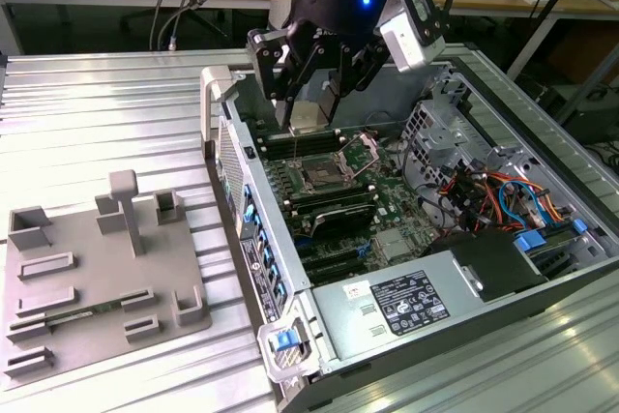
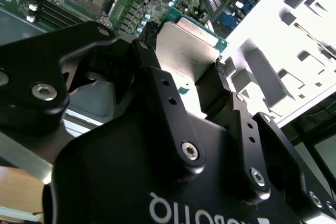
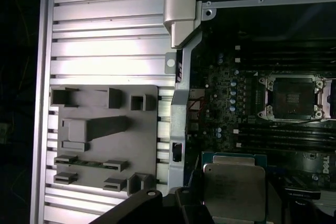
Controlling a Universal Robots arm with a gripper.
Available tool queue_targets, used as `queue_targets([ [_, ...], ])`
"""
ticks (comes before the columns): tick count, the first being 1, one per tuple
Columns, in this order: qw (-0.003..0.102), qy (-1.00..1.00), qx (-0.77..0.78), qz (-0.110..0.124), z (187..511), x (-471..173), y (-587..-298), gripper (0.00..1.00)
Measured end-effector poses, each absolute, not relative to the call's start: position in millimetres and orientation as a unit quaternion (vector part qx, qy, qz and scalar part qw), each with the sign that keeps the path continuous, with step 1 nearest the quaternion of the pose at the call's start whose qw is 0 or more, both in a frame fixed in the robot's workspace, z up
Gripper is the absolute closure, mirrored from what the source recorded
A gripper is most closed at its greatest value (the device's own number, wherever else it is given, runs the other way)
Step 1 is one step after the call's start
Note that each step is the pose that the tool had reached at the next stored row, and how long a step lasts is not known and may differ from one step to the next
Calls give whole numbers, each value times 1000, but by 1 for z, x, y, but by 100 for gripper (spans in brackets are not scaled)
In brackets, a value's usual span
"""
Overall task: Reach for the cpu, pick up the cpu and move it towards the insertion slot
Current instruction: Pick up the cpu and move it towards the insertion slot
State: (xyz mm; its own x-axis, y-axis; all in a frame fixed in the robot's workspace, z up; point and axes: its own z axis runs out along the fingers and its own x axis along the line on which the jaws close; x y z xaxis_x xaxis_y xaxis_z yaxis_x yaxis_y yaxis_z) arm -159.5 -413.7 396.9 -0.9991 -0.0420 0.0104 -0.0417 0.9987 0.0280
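Cpu (image 3: 233, 190), silvery square with green edge, pinched between black jaws.

arm: comes in from the top of the exterior view, wrist pointing down | gripper (image 1: 311, 103): black linkage fingers (image 2: 212, 90) closed in on a flat chip between them, held up in the air | pose: fingers near vertical, slightly tilted

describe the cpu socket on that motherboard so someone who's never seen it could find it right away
Look inside the open computer case, on the green motherboard. Near its middle, below the gripper holding the cpu, sits the insertion slot: a square silver frame with a dark centre, unlike the long black memory slots beside it.
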Motion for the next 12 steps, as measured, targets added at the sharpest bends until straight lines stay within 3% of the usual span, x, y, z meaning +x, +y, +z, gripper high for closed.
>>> queue_targets([
  [12,5,-1000,21,-14,397,-144,-413,45],
])
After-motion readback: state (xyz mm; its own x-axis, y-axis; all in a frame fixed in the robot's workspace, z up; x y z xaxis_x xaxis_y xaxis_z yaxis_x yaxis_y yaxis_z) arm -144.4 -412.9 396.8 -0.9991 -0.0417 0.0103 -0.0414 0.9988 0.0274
